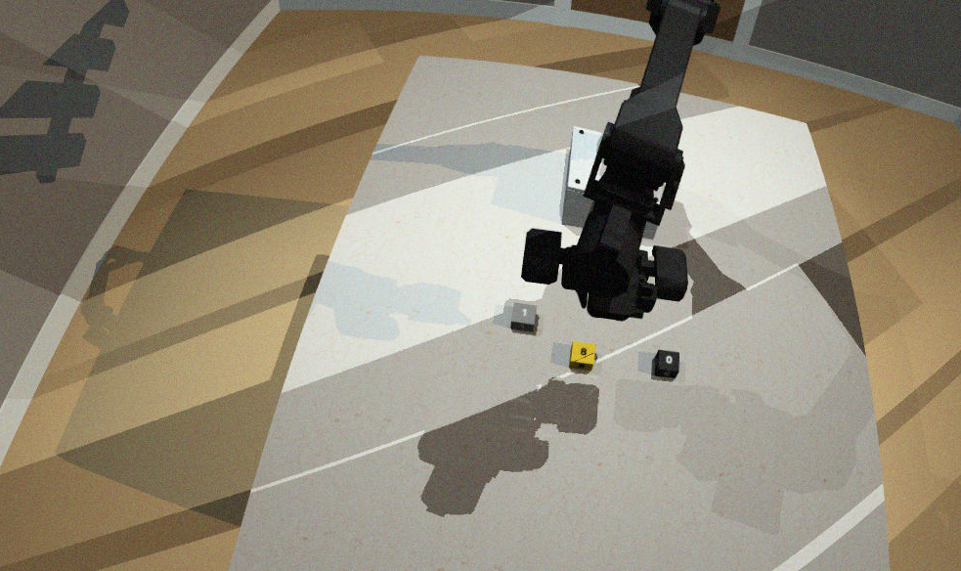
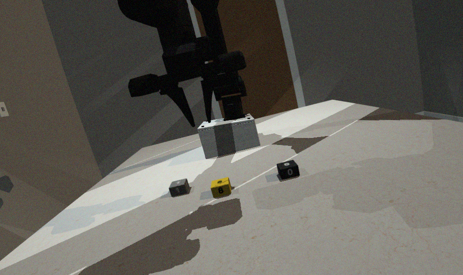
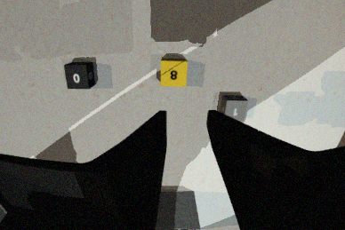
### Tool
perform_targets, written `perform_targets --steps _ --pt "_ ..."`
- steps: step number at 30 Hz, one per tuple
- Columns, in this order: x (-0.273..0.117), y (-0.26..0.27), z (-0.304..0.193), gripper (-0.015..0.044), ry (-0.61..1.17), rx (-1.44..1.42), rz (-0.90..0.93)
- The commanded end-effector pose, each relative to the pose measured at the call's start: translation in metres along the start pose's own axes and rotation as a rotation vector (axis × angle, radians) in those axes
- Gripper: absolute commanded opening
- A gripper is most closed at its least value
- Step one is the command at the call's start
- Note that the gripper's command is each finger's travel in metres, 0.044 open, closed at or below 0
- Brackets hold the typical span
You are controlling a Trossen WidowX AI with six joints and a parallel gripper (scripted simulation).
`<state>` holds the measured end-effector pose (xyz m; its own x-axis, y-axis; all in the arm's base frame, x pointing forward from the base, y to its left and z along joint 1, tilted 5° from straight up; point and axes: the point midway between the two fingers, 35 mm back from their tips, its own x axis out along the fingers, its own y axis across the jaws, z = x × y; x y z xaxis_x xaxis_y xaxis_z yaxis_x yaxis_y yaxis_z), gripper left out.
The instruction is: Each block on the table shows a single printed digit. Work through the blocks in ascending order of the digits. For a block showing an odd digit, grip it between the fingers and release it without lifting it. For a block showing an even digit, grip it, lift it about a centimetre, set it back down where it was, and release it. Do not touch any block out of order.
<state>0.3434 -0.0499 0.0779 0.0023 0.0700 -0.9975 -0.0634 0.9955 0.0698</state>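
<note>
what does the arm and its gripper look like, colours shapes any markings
The arm is matte black all over, built of boxy links with rounded joint housings. Its gripper has two black fingers tapering to sharp points. No cables or markings show. It rises from a grey base block.
</note>
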Motion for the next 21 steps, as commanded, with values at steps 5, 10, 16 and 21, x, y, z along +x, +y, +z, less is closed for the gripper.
perform_targets --steps 5,10,16,21 --pt "0.016 0.002 0.003 0.0172 0.01 0.029 0.002" --pt "0.083 0.003 0.001 0.0304 0.01 0.029 0.003" --pt "0.083 0.003 0.001 0.04 0.01 0.029 0.003" --pt "0.089 0.003 0.001 0.04 0.01 0.029 0.003"
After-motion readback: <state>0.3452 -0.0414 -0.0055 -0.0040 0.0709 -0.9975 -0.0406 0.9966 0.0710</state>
